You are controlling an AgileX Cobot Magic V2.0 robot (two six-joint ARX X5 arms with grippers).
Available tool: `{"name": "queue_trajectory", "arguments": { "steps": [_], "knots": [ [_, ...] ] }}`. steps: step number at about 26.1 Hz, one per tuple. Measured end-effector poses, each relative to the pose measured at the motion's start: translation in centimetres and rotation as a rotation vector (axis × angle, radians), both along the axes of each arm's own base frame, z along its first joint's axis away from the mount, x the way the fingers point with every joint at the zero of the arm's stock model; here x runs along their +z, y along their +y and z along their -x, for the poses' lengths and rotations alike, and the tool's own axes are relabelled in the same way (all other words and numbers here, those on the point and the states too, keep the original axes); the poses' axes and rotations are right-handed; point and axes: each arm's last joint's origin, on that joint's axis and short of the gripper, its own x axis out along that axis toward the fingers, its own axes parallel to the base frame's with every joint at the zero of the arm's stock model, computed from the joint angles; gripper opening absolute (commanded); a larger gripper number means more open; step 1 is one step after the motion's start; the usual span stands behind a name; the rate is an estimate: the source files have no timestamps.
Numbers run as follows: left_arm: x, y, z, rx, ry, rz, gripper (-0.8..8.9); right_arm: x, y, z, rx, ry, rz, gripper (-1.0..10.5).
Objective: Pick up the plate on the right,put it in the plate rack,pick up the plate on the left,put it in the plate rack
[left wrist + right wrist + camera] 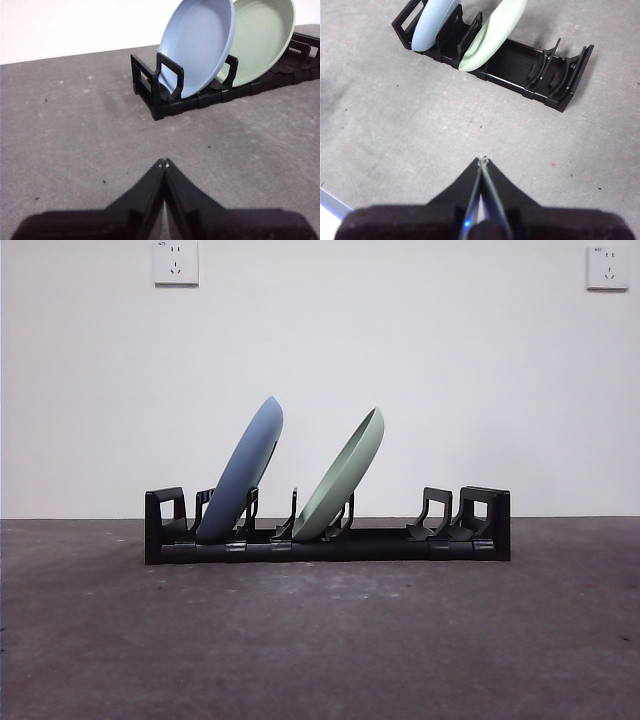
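Observation:
The black plate rack (380,543) lies across the middle of the table. A blue plate (243,473) leans in its left slots and a pale green plate (345,478) leans in slots just right of it. The left wrist view shows the blue plate (200,47) in front of the green plate (260,40) in the rack (150,95), with my left gripper (163,163) shut, empty and well back from the rack's end. Seen from the right wrist, both plates (432,22) (495,32) stand in the rack (515,62), and my right gripper (482,160) is shut and empty above bare table.
The right half of the rack holds bare prongs (435,512). A white wall with two sockets (176,262) (607,267) stands behind the table. Neither arm shows in the front view.

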Motion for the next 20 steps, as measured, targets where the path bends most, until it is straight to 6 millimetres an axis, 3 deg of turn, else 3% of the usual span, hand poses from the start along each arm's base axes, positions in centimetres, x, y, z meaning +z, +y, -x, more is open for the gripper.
{"name": "queue_trajectory", "arguments": {
  "steps": [3, 6, 9, 11, 14, 20],
  "knots": [
    [-0.1, 0.0, -0.1, 0.0, 0.016, 0.001, -0.03, 0.0, -0.1, 0.0, -0.029, -0.017, 0.026, 0.0],
    [-0.2, 0.0, -0.1, 0.0, 0.025, 0.001, -0.03, 1.2, -1.5, 0.7, -0.076, -0.166, 0.052, 0.0],
    [-0.3, 0.0, -0.2, 0.0, 0.033, 0.001, -0.03, 3.1, -3.9, 3.5, -0.119, -0.449, -0.091, 0.0],
    [-0.3, 0.0, -0.2, 0.0, 0.036, 0.001, -0.03, 2.7, -5.5, 5.8, -0.198, -0.611, -0.139, 0.0],
    [-0.3, 0.0, -0.2, 0.0, 0.04, 0.001, -0.03, -1.0, -7.0, 8.1, -0.366, -0.754, -0.116, 0.0],
    [-0.3, 0.0, -0.2, 0.0, 0.04, 0.001, -0.03, -9.8, -7.6, 7.5, -0.473, -0.785, -0.092, 0.0]
  ]
}}
